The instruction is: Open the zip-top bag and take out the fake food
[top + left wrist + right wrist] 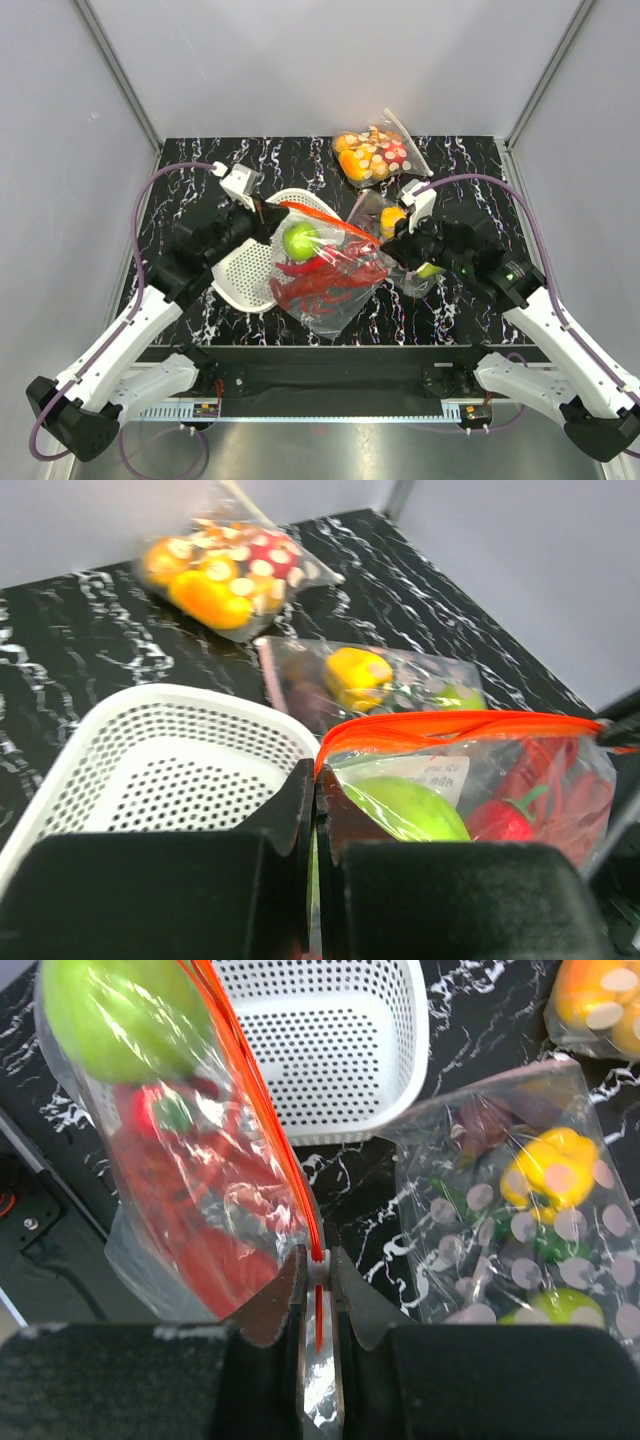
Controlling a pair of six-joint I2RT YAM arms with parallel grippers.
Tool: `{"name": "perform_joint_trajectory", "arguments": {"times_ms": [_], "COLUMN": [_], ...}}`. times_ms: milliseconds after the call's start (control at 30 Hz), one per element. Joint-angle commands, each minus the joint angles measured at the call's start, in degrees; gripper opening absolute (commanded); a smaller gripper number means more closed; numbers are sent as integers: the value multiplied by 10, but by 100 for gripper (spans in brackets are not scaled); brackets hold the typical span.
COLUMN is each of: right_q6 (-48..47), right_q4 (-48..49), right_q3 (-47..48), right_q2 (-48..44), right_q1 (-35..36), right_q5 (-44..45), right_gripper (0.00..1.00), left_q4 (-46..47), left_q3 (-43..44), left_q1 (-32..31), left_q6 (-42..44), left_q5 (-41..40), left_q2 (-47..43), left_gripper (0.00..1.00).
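The zip-top bag (335, 290) hangs stretched between both grippers, above the table's middle. Its orange-red zip strip (325, 218) runs along the top and looks closed. Inside are the fake food items: a green apple (300, 240), a red lobster (330, 283) and a small red chili pepper (500, 822). My left gripper (318, 775) is shut on the bag's left corner, just under the strip (450, 725). My right gripper (317, 1260) is shut on the small white slider (317, 1271) at the strip's right end. In the right wrist view the apple (120, 1015) and lobster (190, 1210) hang left of the fingers.
A white perforated basket (243, 268) lies tilted under the bag's left side. Two polka-dotted bags of fruit lie nearby: one (375, 155) at the table's back, another (388, 215) beneath the right arm. Grey walls enclose the black marbled table (470, 300).
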Motion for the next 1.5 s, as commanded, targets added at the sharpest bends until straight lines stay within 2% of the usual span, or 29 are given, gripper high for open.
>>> {"name": "perform_joint_trajectory", "arguments": {"times_ms": [0, 67, 167, 300, 333, 400, 433, 533, 567, 633, 900, 1467], "right_q6": [4, 4, 4, 19, 17, 12, 11, 10, 10, 10, -17, -39], "right_q4": [-40, -49, -60, -63, -59, -53, -42, -26, -20, 1, 76, 83], "right_q3": [30, 33, 34, 35, 35, 34, 34, 32, 28, 22, -12, -32], "right_q2": [-20, -22, -26, -32, -33, -39, -41, -47, -47, -48, -30, 31], "right_q1": [0, 0, 0, 0, 0, 0, 0, 0, 0, 0, 0, 0], "right_q5": [51, 57, 62, 50, 44, 20, 13, -16, -22, -34, -81, -104], "right_gripper": [0, 0, 0, 1, 7, 18, 30, 41, 48, 52, 55, 55], "left_q4": [19, 18, 16, 60, 63, 77, 94, 109, 105, 100, 85, 64], "left_q3": [28, 27, 28, 7, 5, 2, 1, 5, 7, 12, 19, 27], "left_q1": [17, 20, 20, 21, 21, 20, 20, 12, 9, -1, -31, -45], "left_q6": [25, 26, 34, 58, 75, 77, 69, 64, 64, 67, 79, 92], "left_q5": [-92, -114, -98, 29, 106, 185, 253, 330, 342, 367, 402, 431], "left_q2": [-23, -27, -30, -42, -41, -34, -30, -8, 5, 17, 63, 70], "left_gripper": [0, 0, 0, 0, 0, 0, 0, 0, 0, 0, 0, 0]}}
